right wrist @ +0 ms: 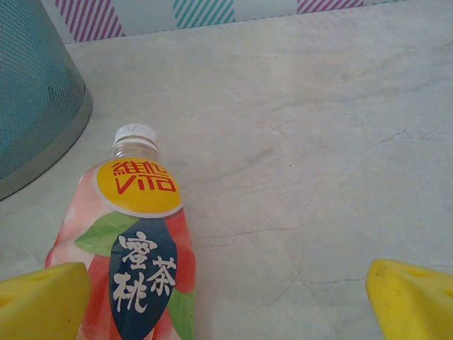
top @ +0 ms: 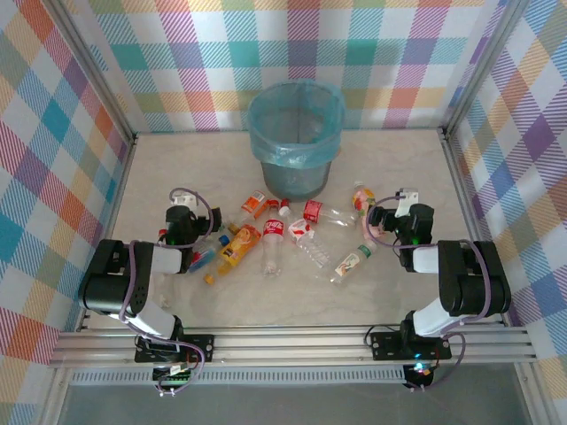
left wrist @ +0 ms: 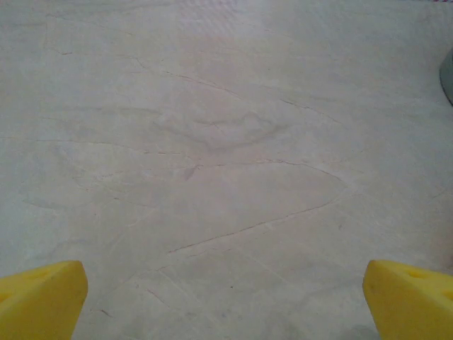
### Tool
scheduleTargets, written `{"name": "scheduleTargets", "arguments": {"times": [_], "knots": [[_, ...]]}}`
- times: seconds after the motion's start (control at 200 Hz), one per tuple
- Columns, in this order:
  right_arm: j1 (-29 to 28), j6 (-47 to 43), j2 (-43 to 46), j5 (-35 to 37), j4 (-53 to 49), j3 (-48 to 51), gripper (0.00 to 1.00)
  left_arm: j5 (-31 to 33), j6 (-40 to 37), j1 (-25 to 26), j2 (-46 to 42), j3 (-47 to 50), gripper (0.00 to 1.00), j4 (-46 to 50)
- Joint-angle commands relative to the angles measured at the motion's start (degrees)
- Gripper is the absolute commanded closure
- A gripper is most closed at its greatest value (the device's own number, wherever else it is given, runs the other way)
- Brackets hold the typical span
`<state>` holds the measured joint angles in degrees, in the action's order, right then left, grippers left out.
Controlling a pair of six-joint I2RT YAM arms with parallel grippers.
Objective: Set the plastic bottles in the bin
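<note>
Now both my jaws stand wide. Under the right jaws a peach-tea bottle [right wrist: 134,241] lies on the tabletop [right wrist: 318,142], off-centre, near the bin [right wrist: 35,92]; I should shift left, then close on its body.

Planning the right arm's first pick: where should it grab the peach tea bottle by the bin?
Across the labelled body of the peach tea bottle, from above. It seems to lie flat, cap pointing away, left of centre in the open right end effector; shift left first.
</note>
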<state>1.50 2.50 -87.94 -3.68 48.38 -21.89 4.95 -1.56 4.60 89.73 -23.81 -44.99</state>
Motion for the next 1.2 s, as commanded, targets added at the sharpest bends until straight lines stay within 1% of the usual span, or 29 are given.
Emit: {"name": "scheduleTargets", "arguments": {"times": [0.0,1.125,1.195], "knots": [[-0.3,-0.7,0.1,0.1,0.1,-1.1,0.00,-0.9,-0.5,-0.7,-0.1,-0.7,0.00,-0.4],[-0.4,-0.8,0.1,0.3,0.3,-1.1,0.00,-0.9,-0.5,-0.7,-0.1,-0.7,0.00,-0.6],[-0.4,-0.9,1.1,0.3,-1.8,-1.8,0.00,0.4,-0.1,-0.7,-0.8,-1.0,0.02,0.5]]}}
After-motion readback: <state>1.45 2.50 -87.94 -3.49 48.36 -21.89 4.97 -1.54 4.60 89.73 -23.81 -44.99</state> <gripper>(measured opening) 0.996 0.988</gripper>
